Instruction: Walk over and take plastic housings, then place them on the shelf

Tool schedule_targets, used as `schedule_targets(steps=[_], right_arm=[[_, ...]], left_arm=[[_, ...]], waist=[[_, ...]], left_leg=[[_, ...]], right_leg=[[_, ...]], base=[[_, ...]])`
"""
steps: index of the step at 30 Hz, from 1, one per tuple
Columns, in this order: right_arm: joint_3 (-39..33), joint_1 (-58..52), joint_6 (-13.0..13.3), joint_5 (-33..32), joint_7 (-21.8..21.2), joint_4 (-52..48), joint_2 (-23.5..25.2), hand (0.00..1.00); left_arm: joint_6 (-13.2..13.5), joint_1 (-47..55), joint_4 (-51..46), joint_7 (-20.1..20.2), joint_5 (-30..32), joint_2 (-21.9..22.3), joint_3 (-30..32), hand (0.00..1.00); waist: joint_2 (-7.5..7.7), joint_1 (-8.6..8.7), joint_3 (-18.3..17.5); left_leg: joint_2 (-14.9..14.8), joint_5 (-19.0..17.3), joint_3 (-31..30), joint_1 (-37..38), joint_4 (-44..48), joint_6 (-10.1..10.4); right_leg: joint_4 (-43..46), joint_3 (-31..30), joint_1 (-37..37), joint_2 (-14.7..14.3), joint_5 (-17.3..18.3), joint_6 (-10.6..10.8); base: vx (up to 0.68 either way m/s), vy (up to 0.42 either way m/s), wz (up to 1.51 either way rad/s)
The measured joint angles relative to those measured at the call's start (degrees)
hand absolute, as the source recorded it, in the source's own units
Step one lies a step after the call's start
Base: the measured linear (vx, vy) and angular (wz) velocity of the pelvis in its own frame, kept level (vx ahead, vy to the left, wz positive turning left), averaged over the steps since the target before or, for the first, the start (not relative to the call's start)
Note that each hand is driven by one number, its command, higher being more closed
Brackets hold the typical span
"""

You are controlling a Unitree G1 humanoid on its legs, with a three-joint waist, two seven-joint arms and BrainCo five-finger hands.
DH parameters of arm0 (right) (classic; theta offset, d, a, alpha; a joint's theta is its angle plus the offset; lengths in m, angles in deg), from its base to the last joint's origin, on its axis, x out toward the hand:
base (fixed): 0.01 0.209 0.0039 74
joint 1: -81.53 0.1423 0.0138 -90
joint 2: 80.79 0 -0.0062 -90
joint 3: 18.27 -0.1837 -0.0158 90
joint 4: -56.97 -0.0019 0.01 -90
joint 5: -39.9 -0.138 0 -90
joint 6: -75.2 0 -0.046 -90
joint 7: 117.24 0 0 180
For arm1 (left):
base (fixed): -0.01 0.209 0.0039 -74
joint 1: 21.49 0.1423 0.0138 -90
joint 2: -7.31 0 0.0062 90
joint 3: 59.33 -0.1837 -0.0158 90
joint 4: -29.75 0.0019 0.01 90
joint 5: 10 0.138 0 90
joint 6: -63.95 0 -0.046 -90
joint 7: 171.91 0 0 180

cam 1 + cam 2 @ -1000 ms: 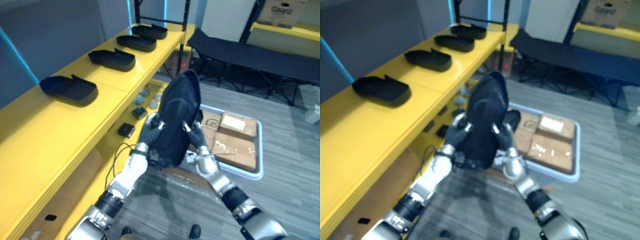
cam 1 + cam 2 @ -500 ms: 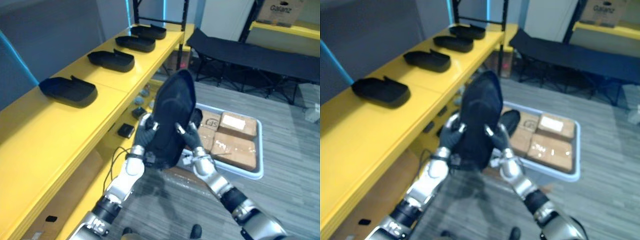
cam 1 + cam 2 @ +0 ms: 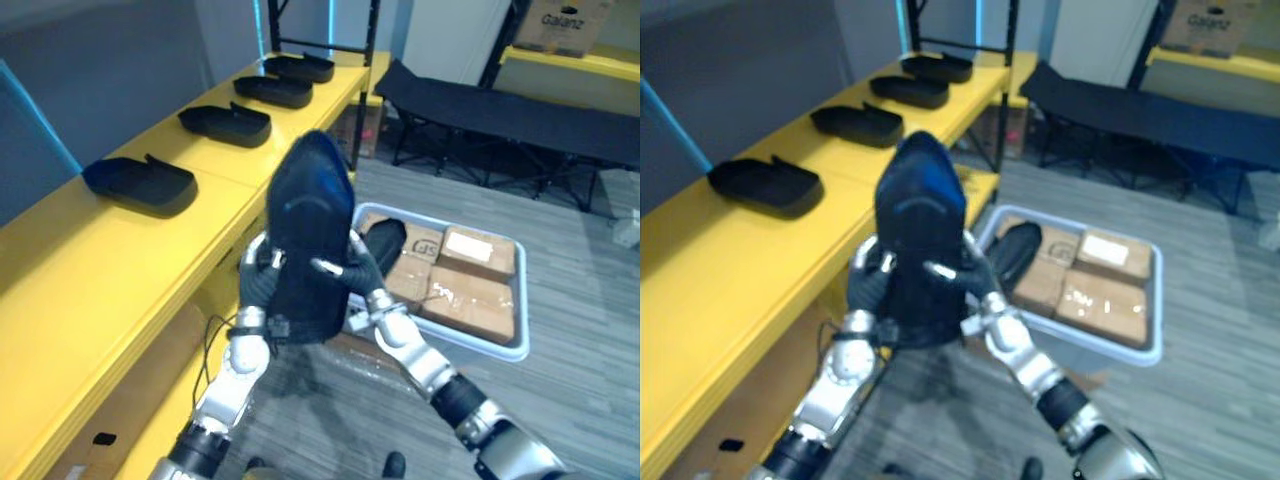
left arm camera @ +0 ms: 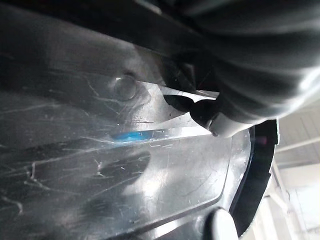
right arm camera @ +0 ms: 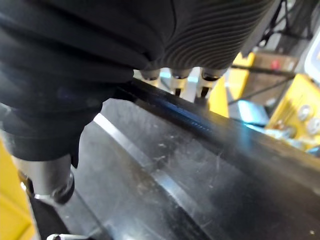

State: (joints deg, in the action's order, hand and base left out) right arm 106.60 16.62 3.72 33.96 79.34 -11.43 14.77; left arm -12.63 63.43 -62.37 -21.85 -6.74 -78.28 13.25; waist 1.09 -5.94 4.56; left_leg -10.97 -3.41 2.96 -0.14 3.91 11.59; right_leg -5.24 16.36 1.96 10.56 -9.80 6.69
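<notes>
Far to the left of the fingers, the long yellow shelf [image 3: 120, 250] carries a row of four shallow black plastic housings [image 3: 140, 183], with bare yellow surface on the near side of the closest one. The left hand [image 3: 258, 280] has its fingers [image 3: 270, 258] clenched round the left edge of the large black plastic housing [image 3: 305, 230], which stands upright between both hands. The right hand [image 3: 358, 275] grasps the opposite edge, fingers hooked over the rim. Over the last second the pair has swung this housing leftward and slightly up, but it is still held up above the floor, short of the shelf's front edge. I judge that the right hand letting go and reaching to the bin comes next, while the left hand keeps holding the housing up. Right of the fingers, the pale grey plastic bin [image 3: 500, 350] holds brown cardboard boxes [image 3: 468, 290] and another black housing [image 3: 378, 240]
</notes>
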Motion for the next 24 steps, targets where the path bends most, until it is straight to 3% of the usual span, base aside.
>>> schedule_targets(steps=[5, 11, 18, 22, 24], right_arm=[[0.7, -5.4, -1.3, 3.1, -3.1, 0.0, 1.5, 0.00], [-4.7, -9.5, -1.3, 3.4, -2.6, 0.0, 1.9, 0.00], [-10.5, -14.1, -1.3, 3.4, -0.2, -1.3, 2.0, 0.00], [-13.5, -16.7, -1.2, 3.4, 0.3, -4.2, 2.1, 0.00], [-15.3, -17.9, -0.9, 3.2, 0.7, -6.6, 2.2, 0.00]], left_arm=[[0.9, 2.2, -8.2, -7.5, 10.3, 5.5, 7.5, 1.00], [1.6, 6.6, -9.3, -12.4, 15.4, 6.0, 16.0, 1.00], [1.6, 12.7, -15.1, -12.4, 15.2, 6.2, 20.5, 1.00], [3.2, 14.2, -16.0, -12.0, 14.3, 6.5, 22.8, 1.00], [4.2, 14.9, -15.9, -10.0, 10.8, 7.2, 23.4, 1.00]], waist=[[-0.43, -0.80, -0.3], [-1.48, -1.24, -1.1], [-1.08, -1.49, -1.4], [-0.90, -1.53, -1.5], [-0.91, -1.54, -1.5]], left_leg=[[0.0, -0.9, -0.6, -0.4, 0.6, 0.1], [0.0, -1.3, -0.6, -0.8, 0.7, -0.1], [0.1, -3.0, -0.5, -0.9, 2.7, -0.6], [0.1, -3.4, -0.3, -0.9, 2.8, -1.0], [0.1, -3.4, -0.3, -0.9, 2.8, -1.0]], right_leg=[[0.0, 0.8, -0.4, 0.0, 0.5, 0.1], [0.6, 1.0, -0.3, 0.0, 0.1, 0.8], [0.5, 1.0, -1.0, 0.1, 0.0, 0.9], [0.5, 1.0, -0.9, 0.2, 0.4, 0.7], [0.5, 0.9, -0.8, 0.2, 0.5, 0.6]], base=[[0.03, -0.003, 0.06], [0.05, 0.002, 0.01], [0.00, 0.001, -0.01], [0.00, 0.002, -0.01], [0.00, 0.000, 0.00]])
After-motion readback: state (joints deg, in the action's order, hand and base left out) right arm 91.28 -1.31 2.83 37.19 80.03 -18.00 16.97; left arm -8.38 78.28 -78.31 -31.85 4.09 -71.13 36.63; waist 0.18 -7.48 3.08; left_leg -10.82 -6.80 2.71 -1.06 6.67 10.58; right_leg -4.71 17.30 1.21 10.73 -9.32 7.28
